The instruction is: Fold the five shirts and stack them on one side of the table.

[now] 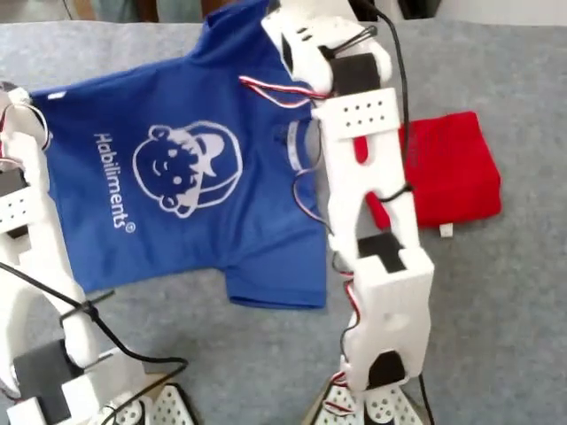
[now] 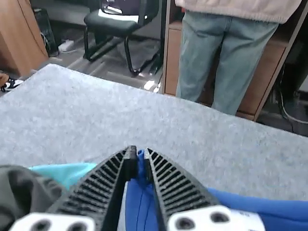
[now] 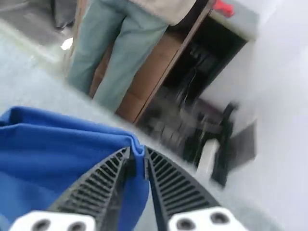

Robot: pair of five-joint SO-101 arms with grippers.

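Observation:
A blue shirt (image 1: 252, 235) with a white print lies spread face up on the grey table (image 1: 496, 310). My left gripper (image 1: 19, 99) is at the shirt's left edge; in the left wrist view the gripper (image 2: 138, 153) is shut on a blue fold of the shirt (image 2: 250, 204). My right gripper (image 1: 282, 22) is at the shirt's far edge. The right wrist view shows the gripper (image 3: 137, 154) shut on a raised ridge of the shirt (image 3: 53, 149). A folded red shirt (image 1: 452, 168) lies at the right, partly behind the right arm.
A teal cloth (image 2: 62, 171) and a dark one (image 2: 19, 192) lie beside the left gripper. Black cables (image 1: 106, 332) trail over the near table between the arm bases. Bare grey table stretches near right and beyond the left gripper (image 2: 96, 120).

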